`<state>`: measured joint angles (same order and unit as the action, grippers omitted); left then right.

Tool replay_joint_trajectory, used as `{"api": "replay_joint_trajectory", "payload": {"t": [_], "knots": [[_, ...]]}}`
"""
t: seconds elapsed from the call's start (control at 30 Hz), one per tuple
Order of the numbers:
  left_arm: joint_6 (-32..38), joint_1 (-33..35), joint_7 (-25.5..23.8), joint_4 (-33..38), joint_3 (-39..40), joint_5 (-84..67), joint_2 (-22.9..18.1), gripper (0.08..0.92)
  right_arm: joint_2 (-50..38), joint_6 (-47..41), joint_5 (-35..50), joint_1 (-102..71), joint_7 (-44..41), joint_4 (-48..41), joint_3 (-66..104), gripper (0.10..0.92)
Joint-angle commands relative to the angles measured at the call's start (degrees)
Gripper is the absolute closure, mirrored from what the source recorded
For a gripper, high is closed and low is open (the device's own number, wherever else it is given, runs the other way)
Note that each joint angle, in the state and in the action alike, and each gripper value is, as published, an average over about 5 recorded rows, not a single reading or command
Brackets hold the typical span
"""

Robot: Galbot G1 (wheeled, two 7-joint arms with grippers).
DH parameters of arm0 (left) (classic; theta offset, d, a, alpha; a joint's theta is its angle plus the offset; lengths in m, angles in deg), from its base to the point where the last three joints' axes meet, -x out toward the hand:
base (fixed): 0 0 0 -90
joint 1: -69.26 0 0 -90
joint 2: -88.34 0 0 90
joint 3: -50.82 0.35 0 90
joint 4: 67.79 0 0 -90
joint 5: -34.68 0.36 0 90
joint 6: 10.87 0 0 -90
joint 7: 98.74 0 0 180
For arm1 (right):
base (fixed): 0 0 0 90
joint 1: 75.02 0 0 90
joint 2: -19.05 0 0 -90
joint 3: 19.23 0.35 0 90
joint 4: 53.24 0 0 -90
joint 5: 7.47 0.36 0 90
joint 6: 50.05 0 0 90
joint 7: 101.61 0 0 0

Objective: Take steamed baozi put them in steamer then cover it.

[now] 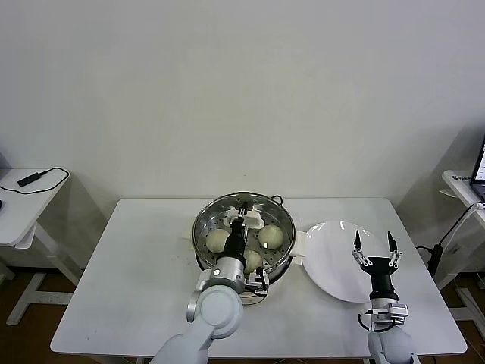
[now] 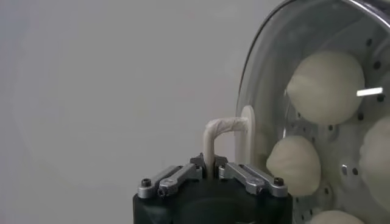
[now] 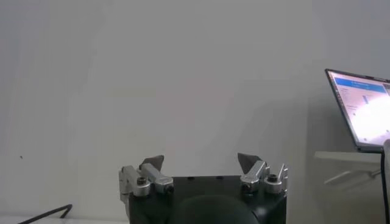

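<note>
Grippers come first, nearest the head camera: the right gripper hangs over the right-hand side of the flat white plate, its fingers spread wide with nothing between them, and its wrist view shows the two fingertips well apart against a blank wall, with a laptop cut off at the edge of that view; the left gripper reaches in over the steamer, its fingers clamped together on the white handle of the glass lid, which stands tilted on edge in the left wrist view, so that the buns show through it; the steamer is a round, shiny steel pot with a perforated tray, sitting near the middle of the white table, just beside the plate, on its left side; the steamed baozi lie inside on the tray, smooth, round and cream-white, close together; three show in the head view, one partly behind the left arm, while the left wrist view shows four, two of them cut off by the frame; the steamer's base is hidden by the arm and the pot's own wall; farther left, a side table carries a black cable.
</note>
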<state>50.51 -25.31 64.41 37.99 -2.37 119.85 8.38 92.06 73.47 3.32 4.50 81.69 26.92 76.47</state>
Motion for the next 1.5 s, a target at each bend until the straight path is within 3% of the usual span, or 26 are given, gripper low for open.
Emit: {"api": "replay_joint_trajectory", "payload": {"t": [0.03,0.9,1.5], "knots": [[0.29,0.21,0.49,-0.30,-0.05,0.11,0.00,0.806,0.07,0.01,0.03,0.05,-0.02,0.18,-0.01,0.203],[1.58,1.63,0.88,-0.11,-0.91,1.07,-0.46,0.793,0.10,-0.04,0.05,0.21,-0.02,0.41,-0.02,0.203],[1.65,5.57,0.22,8.89,-1.23,-0.84,2.45,0.304,0.33,-0.18,-0.08,0.60,0.00,0.58,-0.20,0.203]]}}
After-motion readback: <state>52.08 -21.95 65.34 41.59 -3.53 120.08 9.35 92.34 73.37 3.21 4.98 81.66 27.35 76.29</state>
